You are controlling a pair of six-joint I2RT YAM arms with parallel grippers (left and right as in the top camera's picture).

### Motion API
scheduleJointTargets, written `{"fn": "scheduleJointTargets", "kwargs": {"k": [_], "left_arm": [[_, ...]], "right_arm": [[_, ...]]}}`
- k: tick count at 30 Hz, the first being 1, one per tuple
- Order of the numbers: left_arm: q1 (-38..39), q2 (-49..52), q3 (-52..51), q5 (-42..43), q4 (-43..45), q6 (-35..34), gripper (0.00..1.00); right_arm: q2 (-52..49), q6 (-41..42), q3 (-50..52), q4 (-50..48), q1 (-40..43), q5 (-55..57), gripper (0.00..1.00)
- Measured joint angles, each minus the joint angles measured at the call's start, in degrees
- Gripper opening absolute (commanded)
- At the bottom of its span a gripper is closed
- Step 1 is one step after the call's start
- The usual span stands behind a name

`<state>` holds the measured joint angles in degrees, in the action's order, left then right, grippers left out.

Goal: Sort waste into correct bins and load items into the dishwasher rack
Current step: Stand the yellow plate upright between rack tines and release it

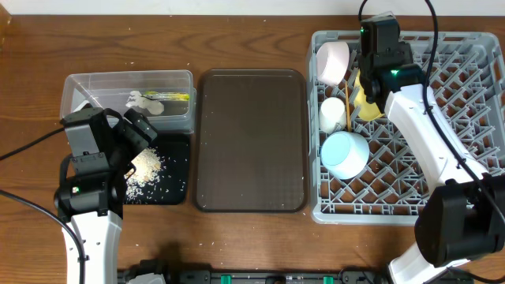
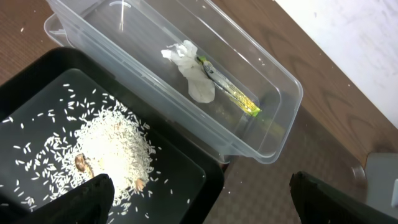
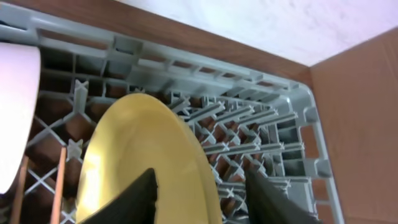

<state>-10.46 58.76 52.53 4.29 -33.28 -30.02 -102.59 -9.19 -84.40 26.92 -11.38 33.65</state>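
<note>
Right-arm tool (image 3: pixel 202 196) of mine is released, its fingers (image 3: pixel 134 199) parted to either side of the upper rim of the yellow plate (image 3: pixel 137 149), with a gap showing between the plate and the outer finger. That plate stands on edge among the pegs of the grey dishwasher rack (image 3: pixel 186 59), directly beneath this tool. To the tool's left in the wrist view is the white bowl (image 3: pixel 15 106), and the chopsticks (image 3: pixel 59 183) show as thin brown sticks between bowl and plate. From overhead, the cream cup (image 1: pixel 332 113) and the light blue bowl (image 1: pixel 345 154) sit in the rack, nearer my base than the tool.

My left tool (image 2: pixel 199 186) is released too, jaws wide apart, hovering over a corner of the black tray (image 2: pixel 37 81). Loose rice (image 2: pixel 115 146) lies heaped in that tray, just ahead of one finger. Beyond the tool, right beside the tray, sits the clear tub (image 2: pixel 273 124), holding the crumpled tissue (image 2: pixel 189 68) and the snack wrapper (image 2: pixel 230 93), which lie against each other. The brown serving tray (image 1: pixel 251 142) rests on the bench (image 1: pixel 237 39) between my two tools.
</note>
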Motion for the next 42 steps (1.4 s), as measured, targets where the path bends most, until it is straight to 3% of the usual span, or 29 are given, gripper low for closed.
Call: {"fn": "scheduleJointTargets", "kwargs": {"k": [7, 17, 20, 31, 35, 42], "left_arm": [[0.0, 0.0, 0.0, 0.0, 0.0, 0.0, 0.93], [0.0, 0.0, 0.0, 0.0, 0.0, 0.0, 0.93], [0.0, 0.0, 0.0, 0.0, 0.0, 0.0, 0.94], [0.0, 0.0, 0.0, 0.0, 0.0, 0.0, 0.93], [0.0, 0.0, 0.0, 0.0, 0.0, 0.0, 0.93], [0.0, 0.0, 0.0, 0.0, 0.0, 0.0, 0.93]], "right_arm": [[0.0, -1.8, 0.0, -4.5, 0.0, -0.3, 0.56], [2.0, -3.2, 0.0, -3.5, -5.7, -3.4, 0.46], [2.6, -2.3, 0.0, -1.3, -9.0, -6.3, 0.37], [2.7, 18.5, 0.0, 12.7, -16.2, -12.8, 0.18], [2.7, 22.3, 0.0, 13.8, -16.6, -13.8, 0.14], [2.0, 24.8, 0.0, 13.7, -16.6, -14.6, 0.14]]}}
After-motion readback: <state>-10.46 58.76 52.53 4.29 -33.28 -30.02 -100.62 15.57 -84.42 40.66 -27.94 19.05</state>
